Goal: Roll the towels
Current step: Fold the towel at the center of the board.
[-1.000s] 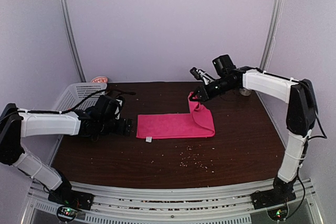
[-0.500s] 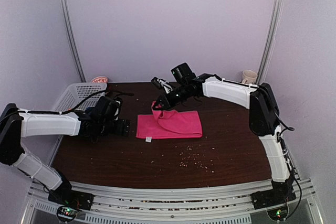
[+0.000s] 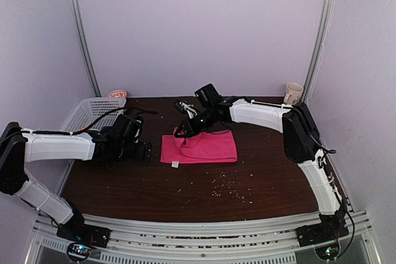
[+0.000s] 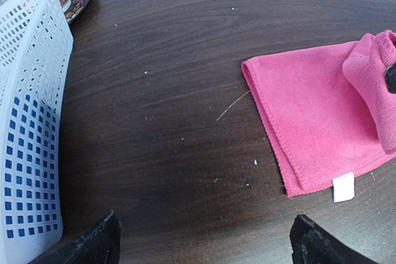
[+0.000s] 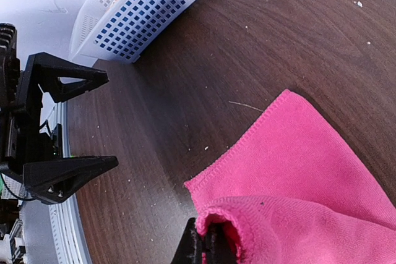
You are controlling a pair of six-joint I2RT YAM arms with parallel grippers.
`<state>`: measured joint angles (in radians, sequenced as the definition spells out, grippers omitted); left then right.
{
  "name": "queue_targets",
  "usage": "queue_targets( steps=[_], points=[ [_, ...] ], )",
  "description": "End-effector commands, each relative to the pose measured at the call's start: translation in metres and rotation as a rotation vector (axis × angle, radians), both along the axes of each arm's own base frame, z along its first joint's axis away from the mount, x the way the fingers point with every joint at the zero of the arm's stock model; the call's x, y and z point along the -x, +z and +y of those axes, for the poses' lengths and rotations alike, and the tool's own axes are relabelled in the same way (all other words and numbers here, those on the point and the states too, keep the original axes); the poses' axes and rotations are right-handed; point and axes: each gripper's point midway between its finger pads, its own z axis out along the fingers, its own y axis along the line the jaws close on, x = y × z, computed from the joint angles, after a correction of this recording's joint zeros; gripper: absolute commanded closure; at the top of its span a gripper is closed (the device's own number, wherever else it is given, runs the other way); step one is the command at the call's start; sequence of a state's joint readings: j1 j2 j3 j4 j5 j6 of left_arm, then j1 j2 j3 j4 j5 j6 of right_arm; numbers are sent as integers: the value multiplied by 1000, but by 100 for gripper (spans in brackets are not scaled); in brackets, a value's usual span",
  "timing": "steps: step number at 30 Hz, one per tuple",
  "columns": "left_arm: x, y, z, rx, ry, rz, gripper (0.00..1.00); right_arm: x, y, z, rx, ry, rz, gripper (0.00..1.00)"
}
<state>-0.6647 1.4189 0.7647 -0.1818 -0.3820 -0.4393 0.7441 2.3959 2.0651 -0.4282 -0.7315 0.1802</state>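
Observation:
A bright pink towel (image 3: 207, 148) lies on the dark table, doubled over on itself, its white tag (image 4: 343, 187) at the near left corner. My right gripper (image 3: 180, 133) is shut on a lifted edge of the towel (image 5: 297, 171) and holds it just above the towel's left end, with the cloth bunched over the fingertips (image 5: 199, 244). My left gripper (image 3: 146, 150) hovers above the table just left of the towel (image 4: 315, 128). It stands wide open and empty, and its fingers (image 5: 74, 168) also show in the right wrist view.
A white lattice basket (image 3: 93, 110) stands at the back left corner, with an orange patterned thing (image 3: 117, 94) behind it. A cream mug (image 3: 293, 93) sits at the back right. Small crumbs (image 3: 226, 188) dot the table in front of the towel.
My right gripper has swept left from the towel's right end to its left end, carrying the pinched edge over and folding the towel in half. The left arm stayed put.

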Motion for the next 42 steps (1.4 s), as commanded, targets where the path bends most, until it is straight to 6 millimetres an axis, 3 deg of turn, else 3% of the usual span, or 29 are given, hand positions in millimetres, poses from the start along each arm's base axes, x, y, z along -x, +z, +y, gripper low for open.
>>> queue_targets(
  steps=[1, 12, 16, 18, 22, 26, 29, 32, 35, 38, 42],
  points=[
    [-4, 6, -4, 25, 8, -22, 2, -8, 17, 16, -46, -10, -62, 100],
    [-5, 7, -4, 23, 7, -22, 2, -2, -2, 30, -45, 9, -42, 100],
    [-6, 5, -6, 21, 5, -18, 2, 7, -9, 37, -47, 32, -29, 91],
    [-7, 5, -6, 21, 5, -19, 2, 11, -11, 41, -54, 49, -17, 81],
    [-11, 5, -10, 27, 1, -25, 2, 17, 12, 45, -92, 99, -24, 59],
    [-19, 6, -15, 51, -15, -34, 2, 14, 57, 36, -128, 117, -99, 47],
    [-29, 17, -26, 54, -70, -73, 2, 3, 87, 14, -127, 97, -155, 42],
    [-37, 35, -49, 46, -225, -151, 2, -5, 98, -22, -78, 90, -205, 40],
    [-40, 46, -71, 7, -382, -209, 2, -8, 99, -65, 0, 79, -245, 38],
    [-34, 51, -93, -56, -534, -274, 2, -9, 88, -109, 54, 43, -228, 37],
    [-31, 41, -108, -145, -648, -306, 2, -16, 74, -163, 89, -43, -215, 35]
  ],
)
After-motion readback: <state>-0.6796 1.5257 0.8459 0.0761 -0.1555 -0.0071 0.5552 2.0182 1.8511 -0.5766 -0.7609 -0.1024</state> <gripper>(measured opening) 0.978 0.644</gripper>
